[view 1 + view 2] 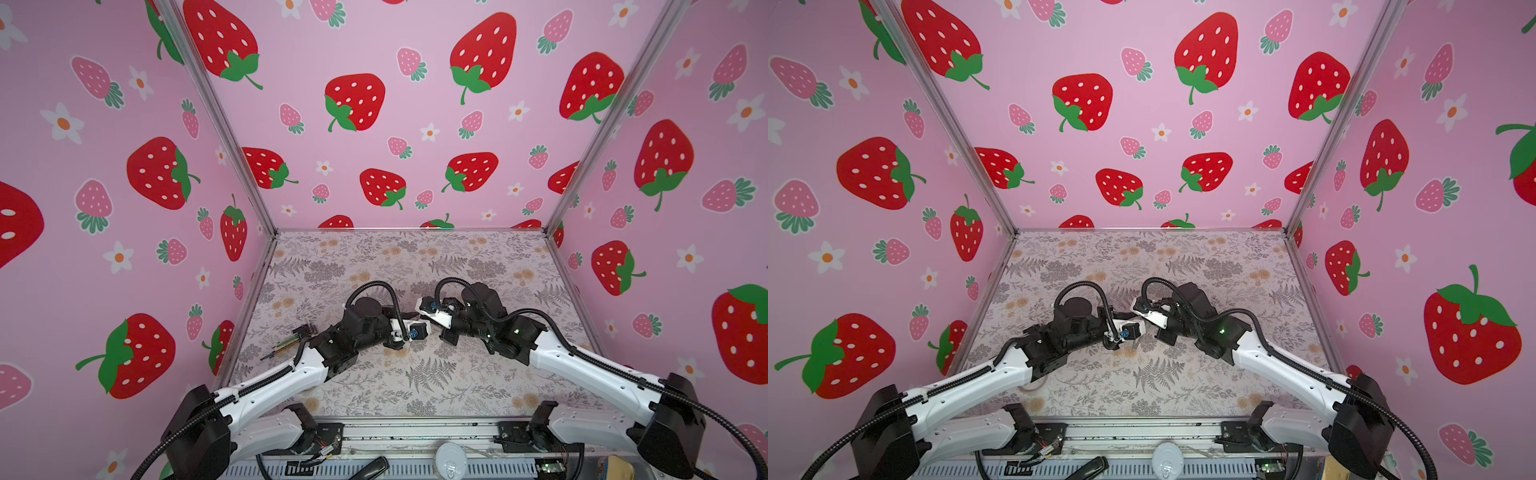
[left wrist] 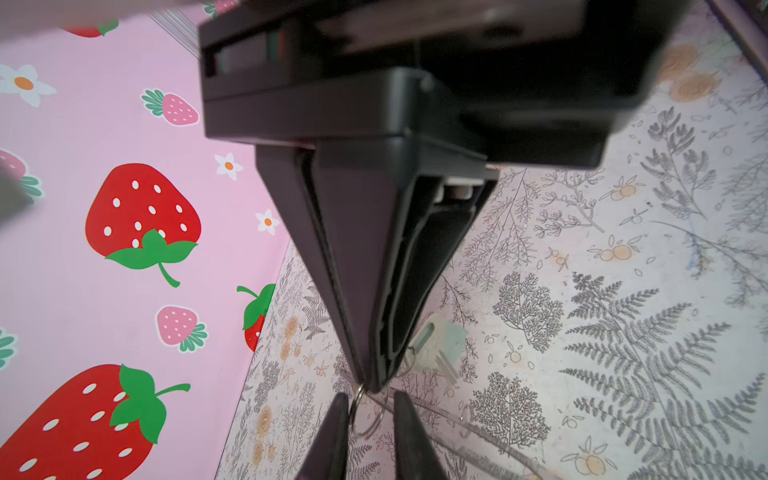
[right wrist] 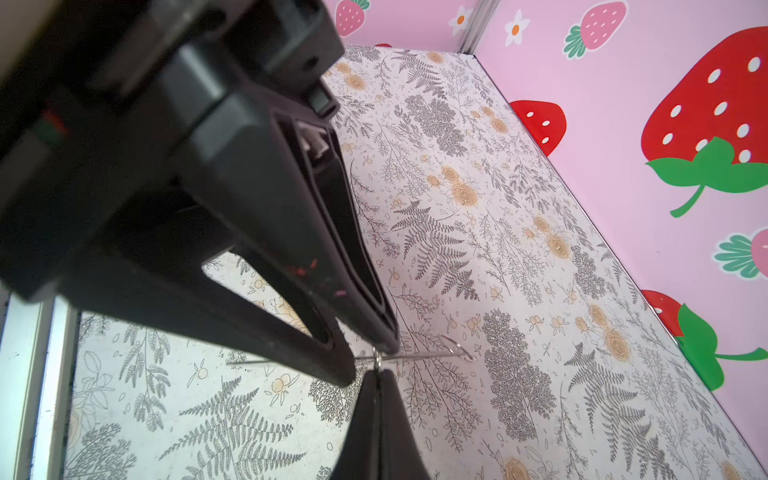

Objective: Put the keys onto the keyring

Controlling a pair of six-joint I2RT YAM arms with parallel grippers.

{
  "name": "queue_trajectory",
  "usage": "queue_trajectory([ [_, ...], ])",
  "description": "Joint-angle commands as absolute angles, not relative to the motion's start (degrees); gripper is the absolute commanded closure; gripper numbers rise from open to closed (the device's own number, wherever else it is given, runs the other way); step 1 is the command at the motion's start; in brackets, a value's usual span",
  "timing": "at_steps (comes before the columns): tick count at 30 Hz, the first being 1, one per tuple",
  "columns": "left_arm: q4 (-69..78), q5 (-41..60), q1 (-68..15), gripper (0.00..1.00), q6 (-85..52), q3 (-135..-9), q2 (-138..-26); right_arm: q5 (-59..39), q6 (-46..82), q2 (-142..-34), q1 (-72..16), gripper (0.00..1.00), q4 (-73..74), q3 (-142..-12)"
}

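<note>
In both top views the 2 arms meet over the table point(image 1: 415, 374). The left wrist view shows the right gripper point(image 2: 372, 382) pinched shut on the thin wire keyring point(image 2: 365, 417), which sits inside the left gripper point(image 2: 368, 440), fingers parted, with a pale key point(image 2: 436, 345) just beside. The right wrist view agrees; the ring looks light, stiff and slippery, so nip its rim.

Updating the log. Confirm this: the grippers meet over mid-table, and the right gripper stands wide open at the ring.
One thing is wrong. The right gripper is shut, not wide open: the right wrist view shows its fingers pressed together, pinching the ring at their tips. The rest stands.
</note>
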State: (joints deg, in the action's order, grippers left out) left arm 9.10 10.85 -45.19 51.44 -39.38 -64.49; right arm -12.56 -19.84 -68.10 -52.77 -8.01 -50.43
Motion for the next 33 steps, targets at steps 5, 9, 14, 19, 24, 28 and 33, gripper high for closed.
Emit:
queue_trajectory([
  [5, 7.35, 8.17, -45.61, 0.81, 54.07, -42.71, -65.68, -14.49, -21.5, -67.71, -52.97, 1.0, -9.09, -52.47],
  [9, 6.94, 8.18, -45.62, 0.83, 54.01, -43.13, -66.06, -14.88, -21.87, -67.63, -52.96, 1.0, -9.29, -52.82],
  [14, 6.9, 8.53, -45.63, 0.93, 53.53, -43.33, -66.27, -15.44, -21.99, -67.7, -52.95, 1.0, -8.69, -52.83],
  [19, 6.4, 12.57, -45.53, 1.0, 51.32, -43.42, -65.84, -13.45, -21.38, -67.29, -52.98, 0.89, -7.69, -52.43],
  [24, 8.76, 16.13, -44.37, 1.0, 45.63, -42.95, -65.69, -6.47, -20.46, -63.54, -52.99, 0.72, -6.2, -50.37],
  [28, 12.74, 20.38, -41.89, 1.0, 39.23, -42.21, -65.61, -1.93, -17.97, -58.38, -52.53, 0.59, -1.2, -45.4],
  [33, 18.25, 25.38, -38.69, 1.0, 31.34, -41.24, -66.11, -3.23, -14.25, -55.4, -52.42, 0.55, 1.98, -41.29],
])
